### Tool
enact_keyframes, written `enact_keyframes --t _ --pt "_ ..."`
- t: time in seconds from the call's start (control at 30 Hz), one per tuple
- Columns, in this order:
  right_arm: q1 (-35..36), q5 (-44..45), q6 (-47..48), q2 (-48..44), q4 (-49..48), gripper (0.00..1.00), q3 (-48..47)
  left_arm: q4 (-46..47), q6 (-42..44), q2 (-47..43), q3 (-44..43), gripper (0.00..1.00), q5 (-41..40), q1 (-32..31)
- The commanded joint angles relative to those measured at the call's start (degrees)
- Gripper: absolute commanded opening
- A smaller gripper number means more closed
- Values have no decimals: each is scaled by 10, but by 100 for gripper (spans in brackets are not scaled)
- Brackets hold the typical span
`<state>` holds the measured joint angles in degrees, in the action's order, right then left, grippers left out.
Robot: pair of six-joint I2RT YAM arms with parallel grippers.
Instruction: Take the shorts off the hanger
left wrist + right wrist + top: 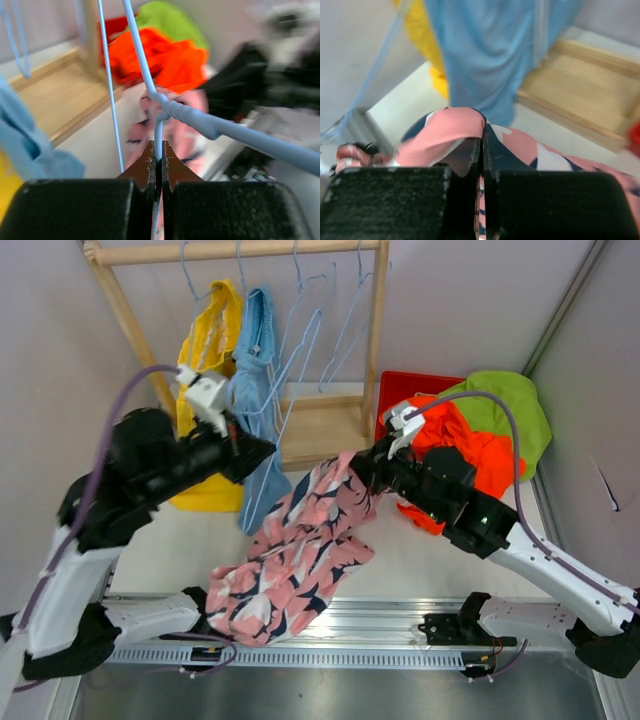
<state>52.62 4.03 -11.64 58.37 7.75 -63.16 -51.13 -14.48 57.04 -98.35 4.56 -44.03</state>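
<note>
My left gripper (262, 452) is shut on the thin wire of a light blue hanger (285, 390); in the left wrist view the wire (159, 132) runs between my closed fingers (147, 167). My right gripper (362, 468) is shut on the top edge of the pink patterned shorts (300, 540), which drape down toward the front rail. In the right wrist view the pink fabric (445, 135) is pinched between the closed jaws. Yellow shorts (215, 340) and light blue shorts (255, 350) hang on the rack. Orange shorts (470, 440) and lime green shorts (510, 400) lie at the right.
A wooden rack (240, 250) with several empty wire hangers (340, 320) stands at the back, and its base board (320, 425) rests on the table. A red bin (415, 385) sits under the orange and green shorts. A metal rail (400, 615) runs along the near edge.
</note>
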Motion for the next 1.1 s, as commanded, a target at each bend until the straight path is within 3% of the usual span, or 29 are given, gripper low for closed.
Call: enact_keyframes --t 0.0,0.13,0.17,0.47,0.67,0.77,0.8,0.87,0.9,0.97,1.0,1.07 --pt "-7 178 75 -8 20 0 -104 -56 7 56 -7 0 -171 -3" --pt "-108 233 105 12 23 0 -232 -74 1 30 12 0 -219 3" --pt "-164 230 103 22 24 0 -256 -78 -2 28 8 0 -223 4" --pt "-413 257 119 195 -42 0 -490 -60 13 47 -2 0 -164 17" --pt "-519 222 62 314 -108 0 -490 -15 24 162 -70 0 -53 89" --pt "-541 229 36 378 -41 1 -489 -12 29 254 -162 0 -8 117" --pt "-541 234 27 387 -14 19 -483 -12 30 279 -180 0 -5 120" --pt "-542 223 -22 392 38 43 -453 -22 30 358 -275 0 4 130" --pt "-542 218 -40 374 38 65 -386 -28 28 386 -328 0 13 134" --pt "-541 178 -80 340 -16 73 -294 -43 20 440 -433 0 29 143" --pt "-540 170 -94 301 -41 80 -247 -42 18 483 -450 0 44 146" --pt "-538 145 -125 266 -96 83 -134 -9 6 509 -476 0 69 161"
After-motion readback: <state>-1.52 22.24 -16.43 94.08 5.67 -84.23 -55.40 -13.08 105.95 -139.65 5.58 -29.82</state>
